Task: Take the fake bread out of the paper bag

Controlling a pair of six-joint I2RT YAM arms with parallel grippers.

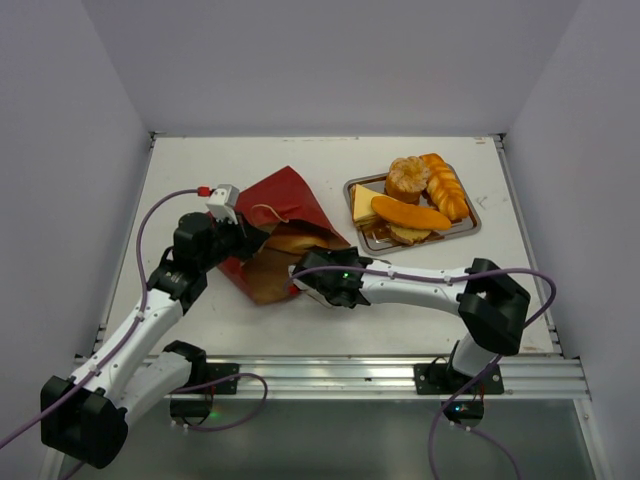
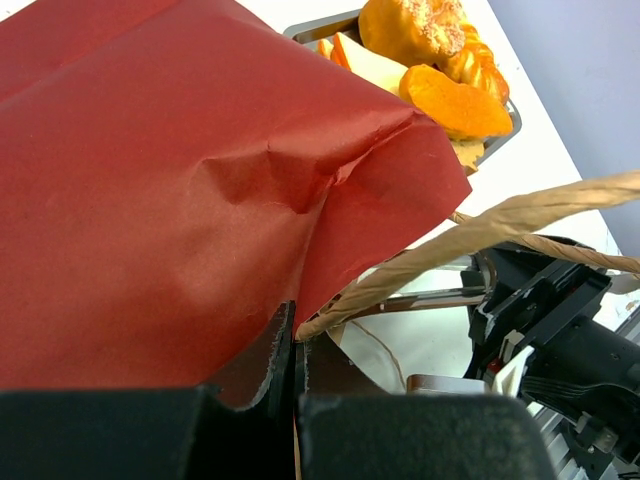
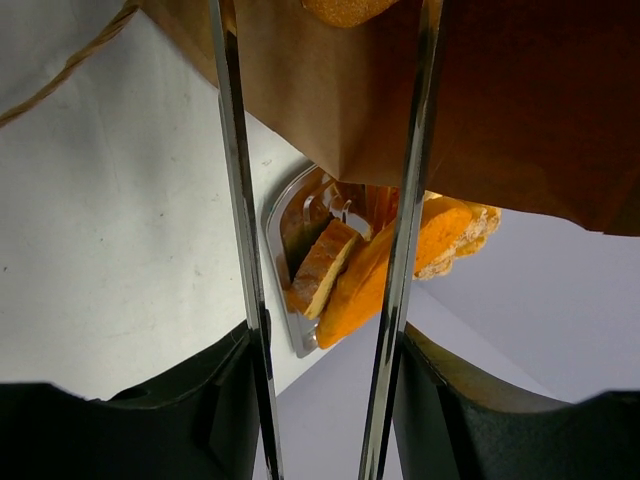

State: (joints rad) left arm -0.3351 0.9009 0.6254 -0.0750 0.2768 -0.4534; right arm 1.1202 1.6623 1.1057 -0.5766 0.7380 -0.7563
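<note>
The paper bag (image 1: 285, 195) lies left of centre on the worktop (image 1: 200, 160), its left edge pinched in the closed left hand (image 1: 245, 243); the right hand (image 1: 305, 272) sits at its mouth, fingers spread. One fake bread (image 1: 293, 241) shows inside the mouth; others fill the tray (image 1: 470, 226) far right.

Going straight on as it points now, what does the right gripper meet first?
Probably the bread inside the bag, just ahead of the right gripper; the bag's brown inside lies beyond. Depth unclear.

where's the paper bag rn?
Top view: paper bag lies left of centre, held by the left gripper, right gripper at its mouth, metal tray to its right.
</note>
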